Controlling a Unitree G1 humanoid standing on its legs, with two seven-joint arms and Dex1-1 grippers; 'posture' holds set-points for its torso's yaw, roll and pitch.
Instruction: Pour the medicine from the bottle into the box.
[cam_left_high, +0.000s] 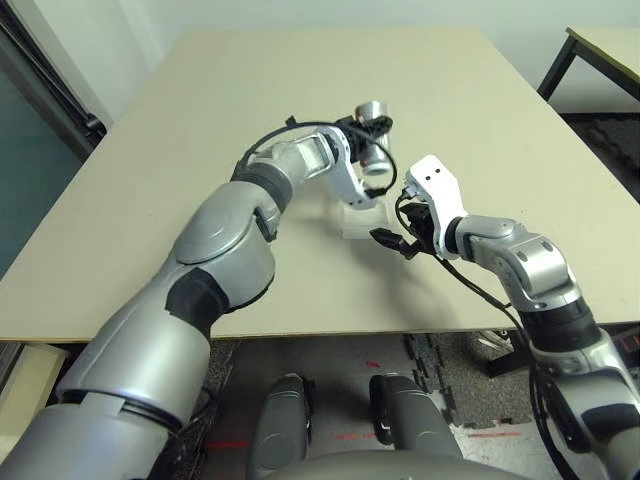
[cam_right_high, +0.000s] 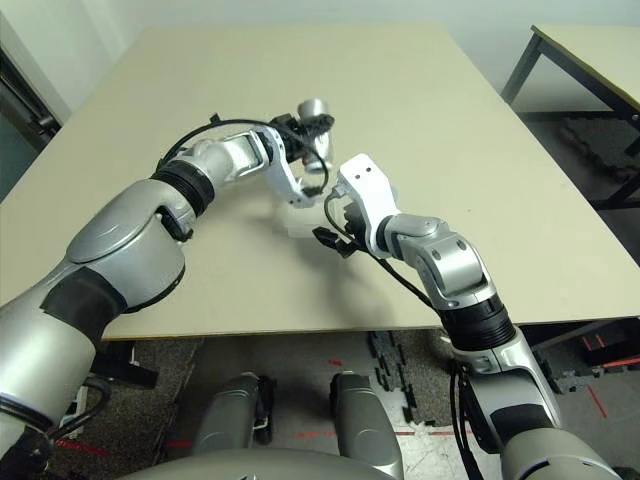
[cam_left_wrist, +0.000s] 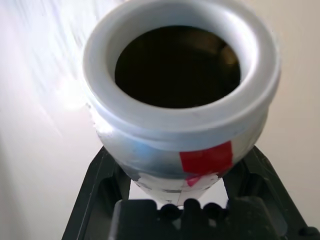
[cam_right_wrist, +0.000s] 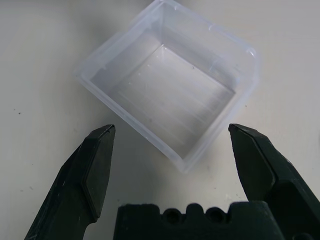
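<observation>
The box sits on the bench, just ahead of the right hand. The left hand holds the bottle above and slightly behind the box. A second table stands far right.

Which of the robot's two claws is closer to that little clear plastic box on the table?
Right. The right gripper hangs open just short of the box, one finger to each side, not touching it. The left gripper holds the bottle up above and beyond the box.
</observation>
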